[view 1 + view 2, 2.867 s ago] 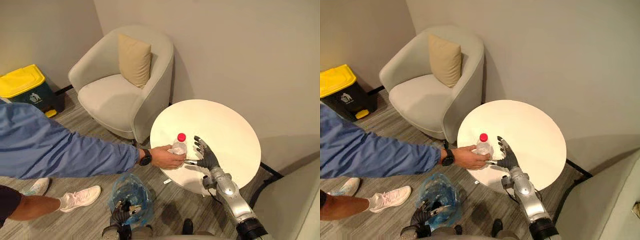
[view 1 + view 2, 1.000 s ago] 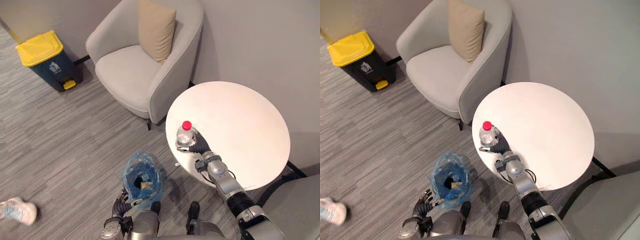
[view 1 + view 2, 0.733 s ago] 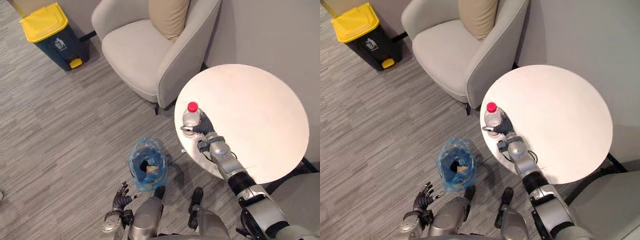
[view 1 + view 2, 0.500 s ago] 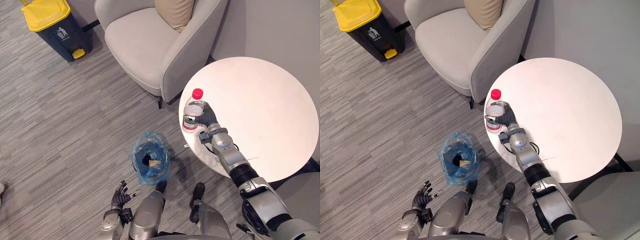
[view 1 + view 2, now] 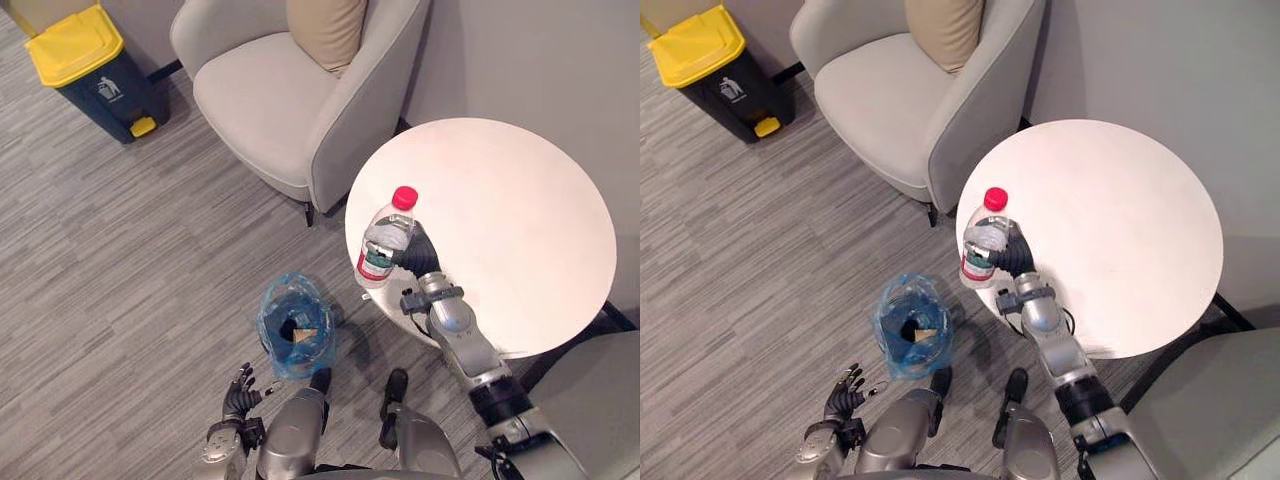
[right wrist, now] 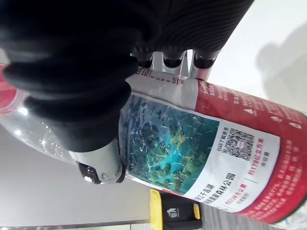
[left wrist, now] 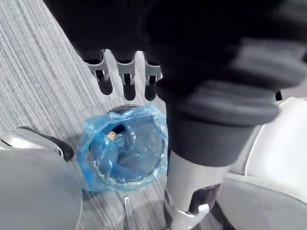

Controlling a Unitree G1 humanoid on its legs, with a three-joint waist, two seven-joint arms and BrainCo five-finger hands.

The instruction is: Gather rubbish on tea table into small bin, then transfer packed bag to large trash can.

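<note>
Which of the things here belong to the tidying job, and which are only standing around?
Job:
- water bottle, gripped by the right hand at the tea table edge
- small bin with blue bag

Standing around:
- large trash can, yellow lid
- armchair
- cushion
- left hand, open, idle

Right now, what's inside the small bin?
The small bin is lined with a blue bag. One tan scrap lies in the dark bottom. Bag folds and shadow cover the rest, so anything else in there cannot be seen.
</note>
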